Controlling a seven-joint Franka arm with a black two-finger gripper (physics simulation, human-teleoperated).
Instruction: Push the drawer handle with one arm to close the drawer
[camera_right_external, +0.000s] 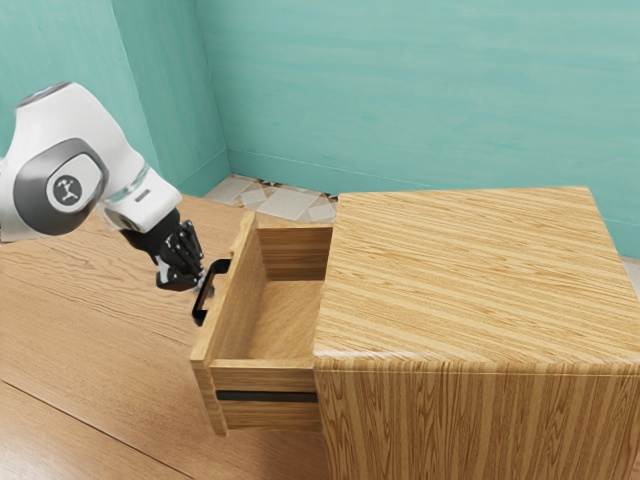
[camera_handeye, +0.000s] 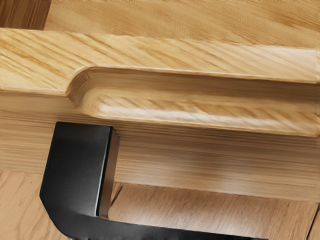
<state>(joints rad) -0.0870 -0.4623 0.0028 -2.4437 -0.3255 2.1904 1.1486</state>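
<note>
Black and compact, the gripper (camera_right_external: 198, 284) is at the drawer's handle in the exterior view, its tip close against the bar; contact is unclear. The black handle (camera_right_external: 203, 303) is a bracket on the outer face of the drawer front. The wooden drawer (camera_right_external: 232, 305) stands pulled out from the cabinet, its inside visible. In the wrist view the handle (camera_handeye: 77, 170) lies close below the hand, beside the drawer front's grooved top edge (camera_handeye: 175, 55).
A striped wooden cabinet (camera_right_external: 480, 270) takes up the exterior view's right. The brown wooden surface (camera_right_external: 90, 330) lies under the arm and around the drawer. Behind are teal walls (camera_right_external: 420, 90) and a patterned floor (camera_right_external: 285, 203).
</note>
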